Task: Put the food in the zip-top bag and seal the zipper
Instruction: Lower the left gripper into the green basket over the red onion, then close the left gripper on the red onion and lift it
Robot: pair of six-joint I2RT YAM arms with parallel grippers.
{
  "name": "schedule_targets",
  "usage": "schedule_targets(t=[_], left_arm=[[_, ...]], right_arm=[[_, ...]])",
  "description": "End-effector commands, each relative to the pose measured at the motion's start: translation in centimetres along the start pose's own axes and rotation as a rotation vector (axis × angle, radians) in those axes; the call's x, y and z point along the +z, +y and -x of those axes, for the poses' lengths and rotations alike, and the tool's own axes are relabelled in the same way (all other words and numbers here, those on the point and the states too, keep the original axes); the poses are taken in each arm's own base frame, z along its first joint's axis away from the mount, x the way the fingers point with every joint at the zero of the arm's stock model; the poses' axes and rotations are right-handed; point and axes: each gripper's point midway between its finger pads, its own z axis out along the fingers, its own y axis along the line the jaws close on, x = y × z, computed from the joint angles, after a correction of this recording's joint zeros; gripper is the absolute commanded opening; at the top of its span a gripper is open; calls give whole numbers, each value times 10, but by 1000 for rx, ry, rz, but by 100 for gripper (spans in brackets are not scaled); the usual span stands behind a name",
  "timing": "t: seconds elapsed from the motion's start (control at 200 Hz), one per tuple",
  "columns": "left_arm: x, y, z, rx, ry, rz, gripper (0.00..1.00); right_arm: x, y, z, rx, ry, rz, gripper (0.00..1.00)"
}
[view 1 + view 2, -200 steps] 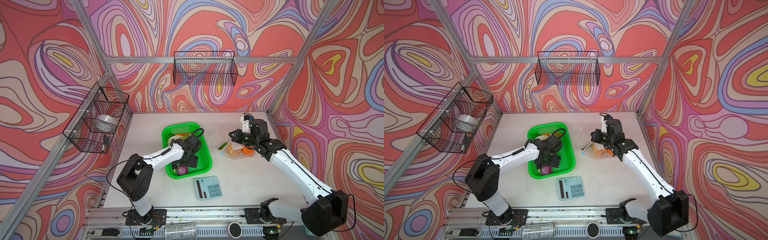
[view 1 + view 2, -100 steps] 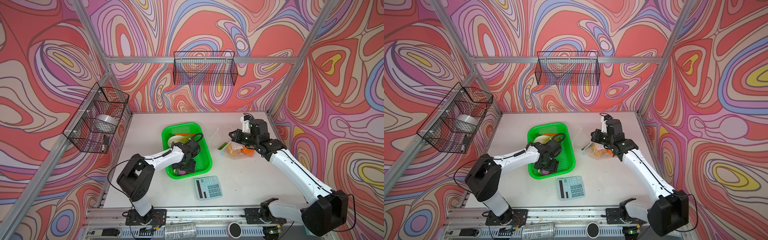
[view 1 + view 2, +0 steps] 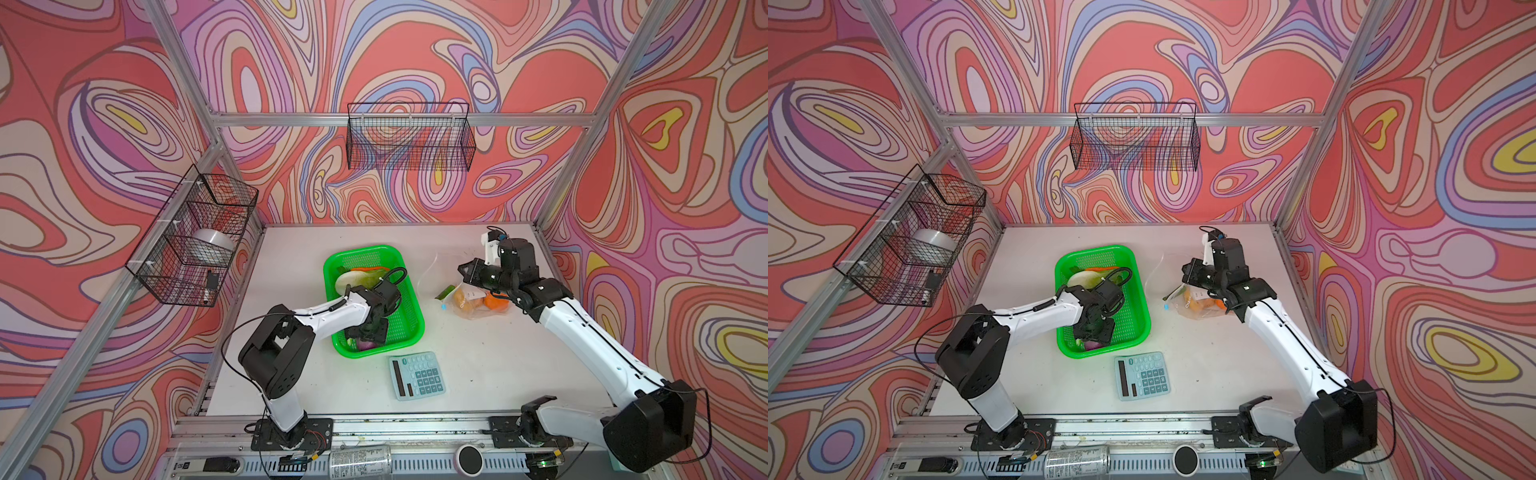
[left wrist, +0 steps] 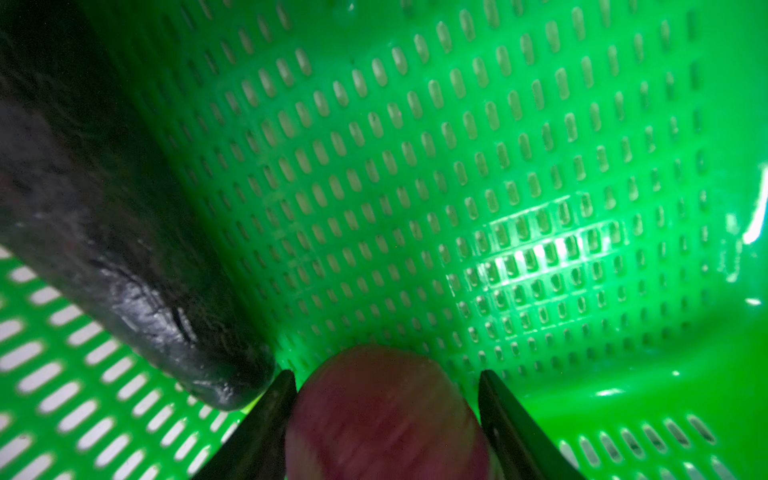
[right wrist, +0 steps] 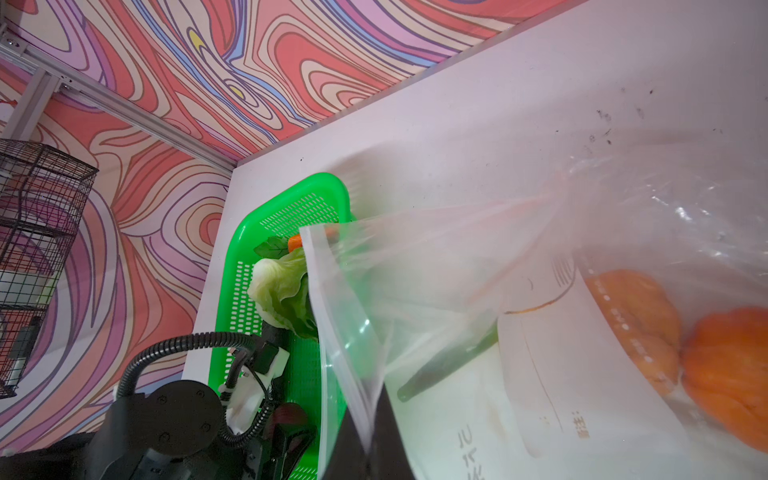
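Note:
My left gripper [image 3: 370, 332] reaches down into the near end of the green basket [image 3: 411, 316]. Its jaws press both sides of the purple onion [image 4: 386, 415]. The dark eggplant [image 4: 104, 228] lies right beside it. The napa cabbage [image 3: 353, 280] and a carrot [image 5: 296, 241] lie at the basket's far end. My right gripper [image 3: 463, 270] is shut on the mouth edge of the zip-top bag [image 3: 469, 299] and holds it lifted. In the bag I see the orange pumpkin [image 5: 731, 374], a potato [image 5: 636, 324] and a long green piece [image 5: 449, 365]. The zipper's light-blue slider [image 3: 444, 307] hangs at the mouth's near corner.
A teal calculator [image 3: 417, 376] lies in front of the basket. Black wire baskets hang on the back wall [image 3: 409, 137] and the left wall [image 3: 195, 237]. A can [image 3: 361, 461] lies on the front rail.
My left gripper has moved toward the basket's near end and lowered, and its jaws have narrowed onto the purple onion. The right arm and the bag have stayed put.

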Motion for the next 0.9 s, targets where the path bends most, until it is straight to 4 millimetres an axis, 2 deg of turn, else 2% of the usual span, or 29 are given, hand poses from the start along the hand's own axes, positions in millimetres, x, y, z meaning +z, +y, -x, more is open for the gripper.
schedule_targets(t=[0.0, 0.135, 0.255, 0.461, 0.701, 0.826, 0.896], left_arm=[[-1, 2, 3, 20, -10, 24, 57], [-14, 1, 14, 30, -46, 21, 48], [-32, 1, 27, 36, -97, 20, 48], [-87, -6, 61, 38, -240, -32, 48], [-153, -40, 103, -6, -464, -266, 45], [-158, -45, 108, 7, -491, -288, 34], [-152, -40, 106, 19, -473, -250, 34]], right_arm=[[-7, 0, 2, -9, -18, -6, 0], [-6, 1, 4, -10, -23, -5, 0], [-6, 3, 6, -14, -21, 0, 0], [-5, 4, 9, -17, -25, 0, 0], [-4, 6, 12, -14, -29, 3, 0], [-6, 5, 11, -14, -31, 0, 0], [-7, 5, 12, -12, -38, 1, 0]])
